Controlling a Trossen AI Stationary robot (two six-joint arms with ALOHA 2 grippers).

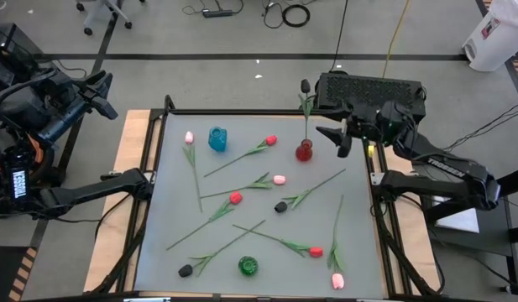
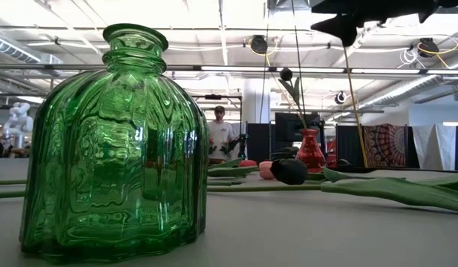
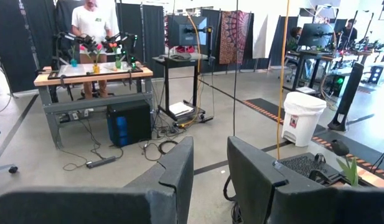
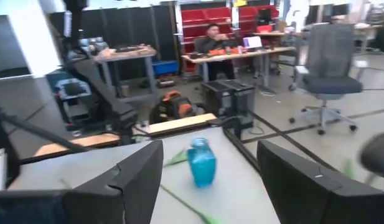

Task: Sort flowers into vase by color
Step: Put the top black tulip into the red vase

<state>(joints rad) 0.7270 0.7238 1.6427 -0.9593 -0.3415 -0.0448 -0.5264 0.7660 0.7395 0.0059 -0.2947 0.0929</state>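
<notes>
A black tulip (image 1: 305, 85) stands upright with its stem in the red vase (image 1: 304, 151) at the table's far right. My right gripper (image 1: 337, 141) hangs open just right of that vase, level, touching nothing. The blue vase (image 4: 201, 162) shows far off between its fingers. Several tulips lie flat on the table: pink (image 1: 189, 137), red (image 1: 270, 141), pink (image 1: 279, 179), red (image 1: 235, 199), black (image 1: 280, 206), red (image 1: 316, 251), pink (image 1: 337, 280), black (image 1: 185, 270). The green vase (image 1: 248, 267) stands near the front edge. My left gripper (image 1: 95, 92) waits open beyond the table's far left corner.
The blue vase (image 1: 217, 138) stands at the far left of the mat. A dark box (image 1: 372, 88) sits behind the far right corner. The table's black frame (image 1: 242, 111) runs round the mat. A person stands at a bench in the room behind (image 2: 218, 130).
</notes>
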